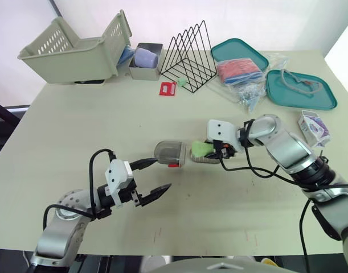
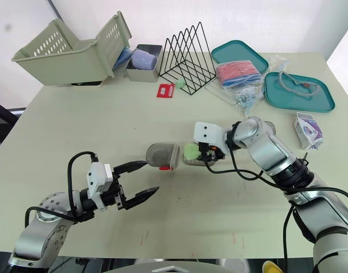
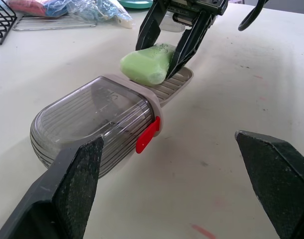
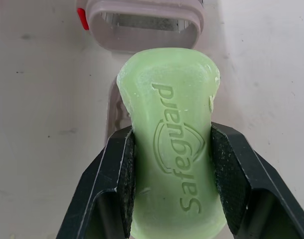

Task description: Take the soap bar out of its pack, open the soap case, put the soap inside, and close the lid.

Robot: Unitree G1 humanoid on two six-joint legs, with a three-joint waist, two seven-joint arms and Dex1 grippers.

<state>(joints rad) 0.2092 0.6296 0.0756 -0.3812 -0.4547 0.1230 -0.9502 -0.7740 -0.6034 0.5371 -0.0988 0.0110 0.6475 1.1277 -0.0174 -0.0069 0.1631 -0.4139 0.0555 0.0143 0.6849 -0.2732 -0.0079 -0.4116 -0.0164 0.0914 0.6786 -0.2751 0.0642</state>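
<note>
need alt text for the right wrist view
A pale green soap bar embossed Safeguard is clamped between the two black fingers of the right end effector, facing the open mouth of a grey plastic soap case with a red latch.

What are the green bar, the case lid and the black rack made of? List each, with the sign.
The pale green moulded soap bar: waxy, slightly translucent soap, matte, with an embossed brand name. The clear domed soap-case lid: likely hard plastic, glossy, see-through with ribbed lines; its red latch looks opaque plastic. The black triangular file rack: thin wire, probably coated metal.
</note>
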